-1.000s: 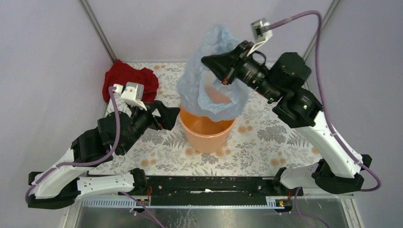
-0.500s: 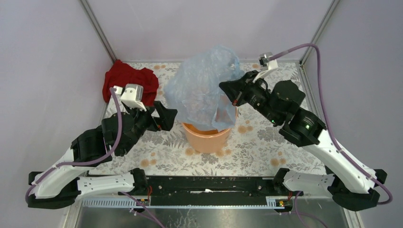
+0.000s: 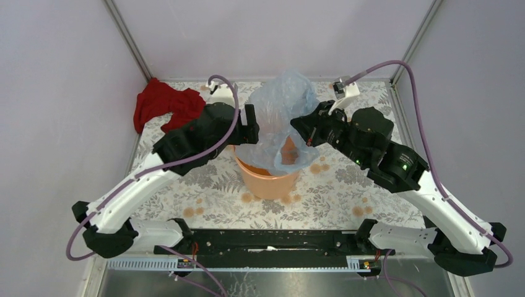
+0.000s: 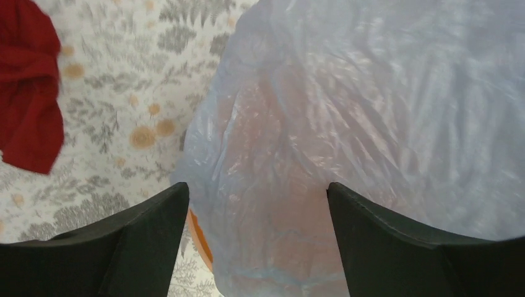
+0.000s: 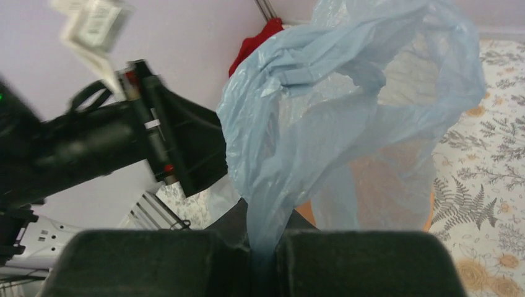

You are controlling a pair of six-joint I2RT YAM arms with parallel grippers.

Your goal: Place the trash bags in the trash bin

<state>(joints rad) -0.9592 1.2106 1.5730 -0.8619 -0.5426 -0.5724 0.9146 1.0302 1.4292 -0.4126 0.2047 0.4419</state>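
The pale blue trash bag (image 3: 278, 117) billows above the orange trash bin (image 3: 270, 178) at the table's middle, its lower part hanging over the bin's mouth. My right gripper (image 3: 301, 128) is shut on a gathered edge of the bag (image 5: 291, 161) at its right side. My left gripper (image 3: 251, 125) is open at the bag's left side, level with its middle. In the left wrist view the bag (image 4: 371, 124) fills the space ahead of the spread fingers (image 4: 148, 229), and a strip of the bin's rim (image 4: 199, 235) shows beneath it.
A red cloth (image 3: 166, 105) lies crumpled at the back left of the flowered table cover (image 3: 347, 185); it also shows in the left wrist view (image 4: 28, 86). Metal frame posts and purple walls close in the back and sides.
My left arm has swung over and down from beside the bin to the bag's left side, its gripper open. The bag has sunk lower over the bin and narrowed. My right gripper has moved down.
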